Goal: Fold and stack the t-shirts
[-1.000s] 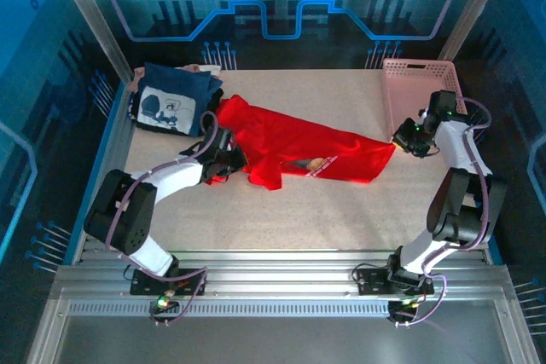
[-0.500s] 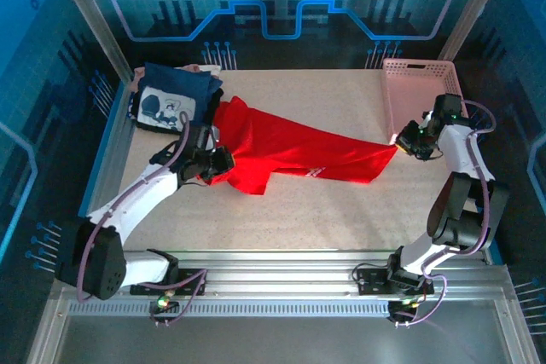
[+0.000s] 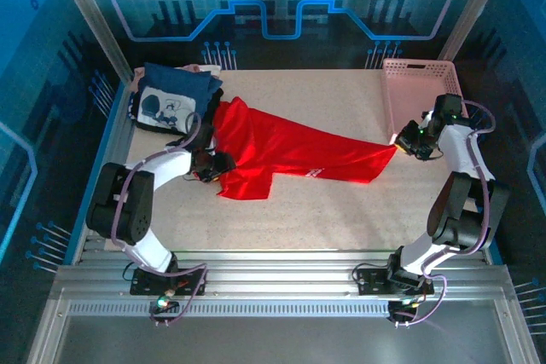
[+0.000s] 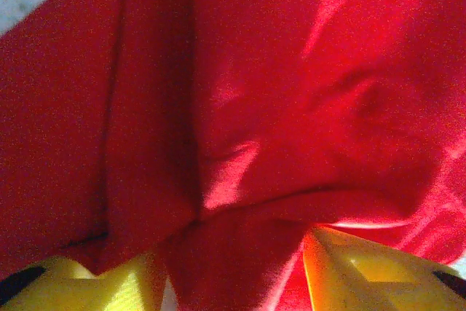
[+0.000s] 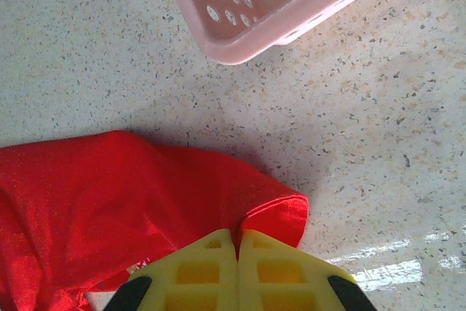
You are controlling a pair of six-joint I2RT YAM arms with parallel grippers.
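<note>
Middle of the overhead view: a bright red t-shirt [image 3: 290, 155] lies stretched left to right across the speckled table [image 3: 324, 219]. At its left end, the left gripper [image 3: 215, 164] has its yellow fingers [image 4: 364, 274] spread apart, with red cloth bulging loosely between them. At the shirt's right tip, the right gripper [image 3: 409, 137] is pressed together, pinching the corner. To fold well, I judge the cloth should first be drawn taut and flat, with both ends handled evenly. Farther back, upper left, a navy t-shirt [image 3: 169, 104] sits folded just beside the red one. Upper right, a pink lattice basket [image 3: 420, 63] stands near the right gripper; I see nothing inside it.
</note>
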